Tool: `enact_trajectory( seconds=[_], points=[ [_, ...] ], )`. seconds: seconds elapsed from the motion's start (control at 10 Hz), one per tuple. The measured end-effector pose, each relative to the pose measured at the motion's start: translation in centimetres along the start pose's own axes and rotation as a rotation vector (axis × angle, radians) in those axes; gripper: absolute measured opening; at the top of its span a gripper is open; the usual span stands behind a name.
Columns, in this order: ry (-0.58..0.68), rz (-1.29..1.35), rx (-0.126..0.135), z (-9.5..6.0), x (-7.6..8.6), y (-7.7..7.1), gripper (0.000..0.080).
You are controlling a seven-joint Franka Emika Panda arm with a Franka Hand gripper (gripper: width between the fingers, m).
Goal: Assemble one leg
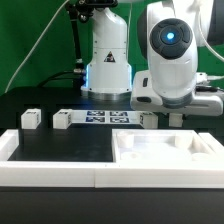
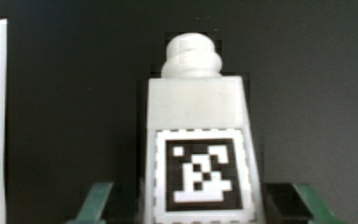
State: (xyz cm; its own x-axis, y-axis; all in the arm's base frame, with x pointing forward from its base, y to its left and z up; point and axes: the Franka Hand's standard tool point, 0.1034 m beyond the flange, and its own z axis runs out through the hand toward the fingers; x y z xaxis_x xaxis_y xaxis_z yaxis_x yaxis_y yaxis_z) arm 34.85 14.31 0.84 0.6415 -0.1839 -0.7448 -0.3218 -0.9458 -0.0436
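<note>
My gripper (image 2: 199,203) straddles the leg (image 2: 197,105) with jaws closed, gripping it.

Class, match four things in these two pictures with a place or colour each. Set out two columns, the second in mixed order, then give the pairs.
Things
1. leg in the wrist view
2. marker board
3. tray
4. light on the arm

Place or colour
A. blue
B. front, at the exterior view's right
C. between the fingers
D. just before the arm's base

Pairs: 1-C, 2-D, 3-B, 4-A
</note>
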Motion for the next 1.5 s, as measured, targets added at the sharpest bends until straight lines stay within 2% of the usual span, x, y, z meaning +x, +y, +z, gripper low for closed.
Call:
enact_trajectory(
  seconds=[0.2, 0.3, 0.4, 0.6, 0.8, 0.9, 1.2, 1.3, 1.5],
  points=[
    [-0.009, -0.018, -0.001, -0.3, -0.2, 0.2, 0.029],
    [-0.014, -0.042, 0.002, -1.6, -0.9, 0.5, 0.029],
    [-0.006, -0.06, -0.009, -3.0, -1.6, 0.4, 0.029],
    [0.011, -0.106, -0.009, -5.9, -2.4, 0.0, 0.0291],
    [0.05, -0.117, 0.005, -8.0, -2.6, -0.3, 0.0291],
    [0.052, -0.116, 0.004, -7.8, -2.5, -0.3, 0.0291],
    [0.257, -0.131, 0.01, -8.2, -1.4, -0.4, 0.0291],
    [0.366, -0.168, -0.013, -8.2, -0.8, 0.5, 0.0291],
    [0.469, -0.241, -0.078, -10.7, -0.6, 1.1, 0.0291]
  ],
)
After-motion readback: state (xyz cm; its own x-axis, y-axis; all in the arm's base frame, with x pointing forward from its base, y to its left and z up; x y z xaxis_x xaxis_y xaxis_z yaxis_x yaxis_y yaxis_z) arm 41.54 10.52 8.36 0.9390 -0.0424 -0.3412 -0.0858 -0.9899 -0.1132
